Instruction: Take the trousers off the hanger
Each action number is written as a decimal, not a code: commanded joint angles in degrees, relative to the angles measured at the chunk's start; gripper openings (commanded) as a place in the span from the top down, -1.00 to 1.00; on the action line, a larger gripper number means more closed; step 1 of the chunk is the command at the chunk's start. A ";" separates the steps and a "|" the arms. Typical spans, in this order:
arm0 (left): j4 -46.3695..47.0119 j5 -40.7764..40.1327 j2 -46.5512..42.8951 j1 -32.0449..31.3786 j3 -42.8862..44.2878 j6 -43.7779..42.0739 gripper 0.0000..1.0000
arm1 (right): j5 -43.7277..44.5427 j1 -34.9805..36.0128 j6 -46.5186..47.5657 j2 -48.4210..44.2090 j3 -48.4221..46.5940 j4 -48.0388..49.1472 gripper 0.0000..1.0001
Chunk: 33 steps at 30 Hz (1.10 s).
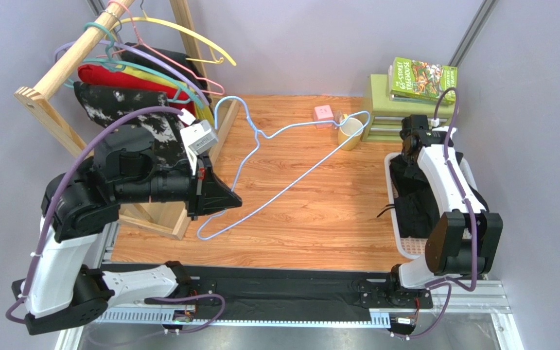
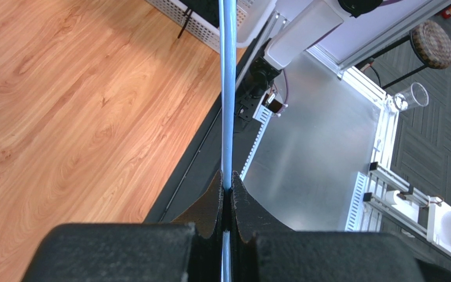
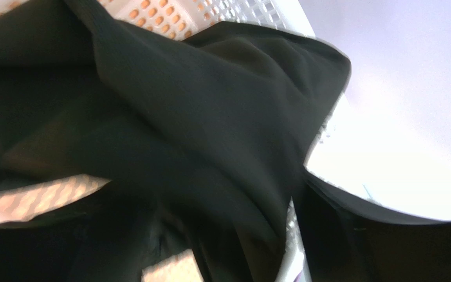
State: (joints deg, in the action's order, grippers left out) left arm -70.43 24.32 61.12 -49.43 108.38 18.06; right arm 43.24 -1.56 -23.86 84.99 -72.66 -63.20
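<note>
The thin light-blue hanger (image 1: 283,191) is bare and is held over the wooden table, its hook toward the back. My left gripper (image 1: 226,203) is shut on its near-left corner; in the left wrist view the blue bar (image 2: 228,88) runs straight out from between the closed pads of that gripper (image 2: 228,188). The plain black trousers (image 1: 414,208) lie bunched in the white basket (image 1: 391,211) at the right. My right gripper (image 1: 407,157) points down into the basket over the trousers. The right wrist view is filled with black fabric (image 3: 198,117) and basket mesh (image 3: 257,12); its open fingers show at the bottom left and right.
A wooden rack (image 1: 49,95) at the back left carries teal, lilac, yellow and pink hangers, a red garment (image 1: 115,76) and a black garment with white splotches (image 1: 126,109). A pink box (image 1: 324,113), a yellow mug (image 1: 349,133) and green boxes under a book (image 1: 422,80) stand at the back.
</note>
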 commanded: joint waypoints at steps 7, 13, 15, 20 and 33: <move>0.12 -0.14 5.41 -0.23 3.77 -1.01 1.00 | -2.82 7.26 -4.10 -10.01 -27.50 -23.19 -1.00; 1.09 -0.32 5.85 -0.23 0.43 1.18 1.00 | -16.23 10.35 4.94 -12.30 -38.24 -22.33 -1.00; -0.40 0.55 5.85 -0.23 -0.35 2.14 1.00 | -32.40 10.35 11.07 -13.79 -40.71 -16.47 -1.00; -3.30 5.73 3.58 -0.32 -2.46 3.55 1.00 | -60.69 10.35 15.76 -22.67 -36.15 -3.00 -1.00; 1.70 15.76 -11.72 -0.23 -15.65 12.25 1.00 | -109.32 17.02 5.31 -27.16 -16.20 12.48 -0.88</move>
State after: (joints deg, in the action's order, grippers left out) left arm -72.05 35.81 52.51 -49.47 94.02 26.83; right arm -50.81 11.73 -14.85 57.69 -91.44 -56.60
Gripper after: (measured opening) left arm 0.017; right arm 0.968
